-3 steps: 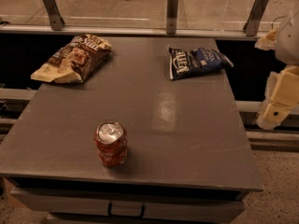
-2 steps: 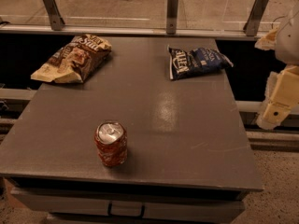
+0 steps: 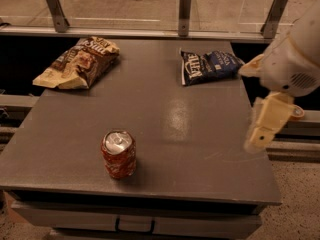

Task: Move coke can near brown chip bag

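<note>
Across most of the view sits the big flat dark grey table [image 3: 200, 149], so that's the workspace. At its far left corner lies the large crinkly brown and tan chip bag [image 3: 77, 63], flat on its side. Over at the far right is a smaller dark blue chip bag with white lettering [image 3: 207, 66].

The robot's cream-coloured plastic gripper [image 3: 260, 131] hangs by the table's right edge, well apart from everything. It's wide open, and it's clearly not on the can.

Smallest thing is the little red soda can with the silver top [image 3: 119, 154]. It stands near the front edge, left of middle, well apart from the brown bag. It's upright, so the long axis is vertical and the silver lid points up.

My guess on handling: it looks light, thin-walled and already dented, so it'll crumple more if squeezed hard, and the painted metal is probably a bit slick. I'd take it from the side around the mid-body, across the width, with a gentle squeeze. Too high and it might tip.
</note>
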You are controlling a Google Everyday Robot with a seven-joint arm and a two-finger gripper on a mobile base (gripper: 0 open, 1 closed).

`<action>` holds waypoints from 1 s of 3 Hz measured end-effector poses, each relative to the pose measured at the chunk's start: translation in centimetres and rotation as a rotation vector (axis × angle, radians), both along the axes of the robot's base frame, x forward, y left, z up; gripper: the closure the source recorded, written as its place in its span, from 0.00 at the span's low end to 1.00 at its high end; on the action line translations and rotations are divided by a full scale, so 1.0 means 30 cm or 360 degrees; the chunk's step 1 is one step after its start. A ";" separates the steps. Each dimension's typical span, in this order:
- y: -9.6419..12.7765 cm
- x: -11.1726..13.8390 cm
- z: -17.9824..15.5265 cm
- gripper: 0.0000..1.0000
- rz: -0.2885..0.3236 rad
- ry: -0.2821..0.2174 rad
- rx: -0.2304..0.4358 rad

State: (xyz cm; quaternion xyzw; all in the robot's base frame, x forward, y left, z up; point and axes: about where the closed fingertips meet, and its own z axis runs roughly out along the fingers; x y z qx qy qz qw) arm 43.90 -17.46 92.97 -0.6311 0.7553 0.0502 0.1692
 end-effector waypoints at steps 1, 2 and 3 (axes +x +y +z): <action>0.210 -0.023 -0.144 0.00 0.0232 0.0135 0.0232; 0.411 -0.071 -0.201 0.00 0.0431 0.0228 0.0454; 0.591 -0.158 -0.221 0.00 0.0585 0.0296 0.0678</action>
